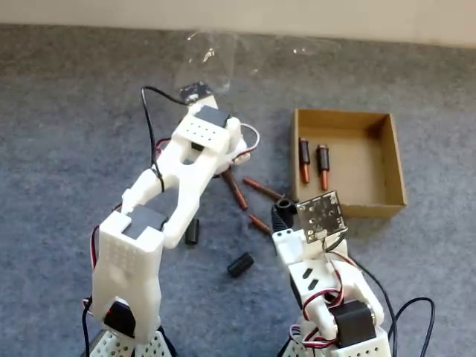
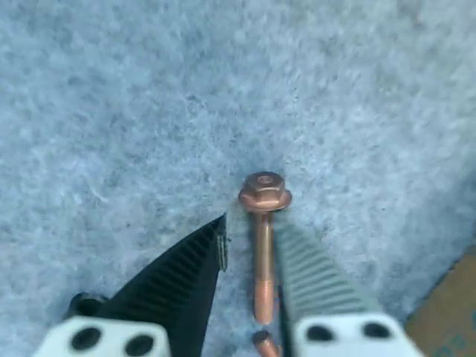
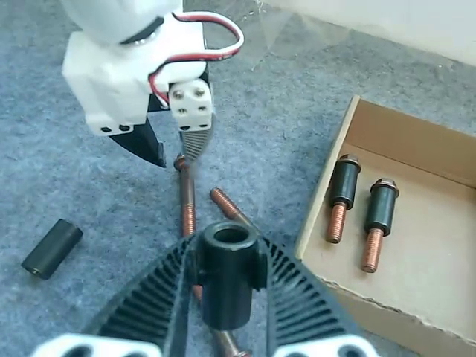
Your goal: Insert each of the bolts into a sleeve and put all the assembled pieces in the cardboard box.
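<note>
Between the parted fingers of the left gripper a copper bolt lay flat on the carpet, its shank just beside the pale finger and apart from the dark one. The right gripper was clamped on a black sleeve, with the left gripper just beyond it. To one side of it stood the box holding two assembled pieces, and a loose sleeve lay on the other side.
</note>
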Robot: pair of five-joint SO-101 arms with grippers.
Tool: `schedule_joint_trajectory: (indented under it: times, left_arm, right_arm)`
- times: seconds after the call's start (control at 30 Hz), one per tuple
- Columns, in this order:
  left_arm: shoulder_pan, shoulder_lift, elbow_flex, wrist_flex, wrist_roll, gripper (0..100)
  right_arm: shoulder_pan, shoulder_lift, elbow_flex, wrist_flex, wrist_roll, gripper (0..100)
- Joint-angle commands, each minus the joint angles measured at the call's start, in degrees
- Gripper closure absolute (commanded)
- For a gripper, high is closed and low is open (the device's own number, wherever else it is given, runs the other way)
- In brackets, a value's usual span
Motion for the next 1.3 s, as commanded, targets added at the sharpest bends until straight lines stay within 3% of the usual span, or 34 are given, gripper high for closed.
schedule_joint_trajectory:
  times: [0.0,0.27,0.7,1.27]
  left_arm:
    - [-1.01,-0.66,-1.8,-0.44,0.53,96]
    - [-0.66,-0.66,-1.8,-0.44,0.44,84]
    - [0.84,-0.75,4.62,-6.24,0.44,83]
    - [2.86,6.02,1.71,-6.07,0.44,83]
  right_arm:
    - [0.48,-0.48,-0.75,-0.48,-0.35,99.5]
    - [0.48,-0.48,-0.75,-0.48,-0.18,99.5]
    - [0.48,-0.48,-0.75,-0.48,-0.09,99.5]
    - [0.48,-0.48,-0.75,-0.57,-0.09,99.5]
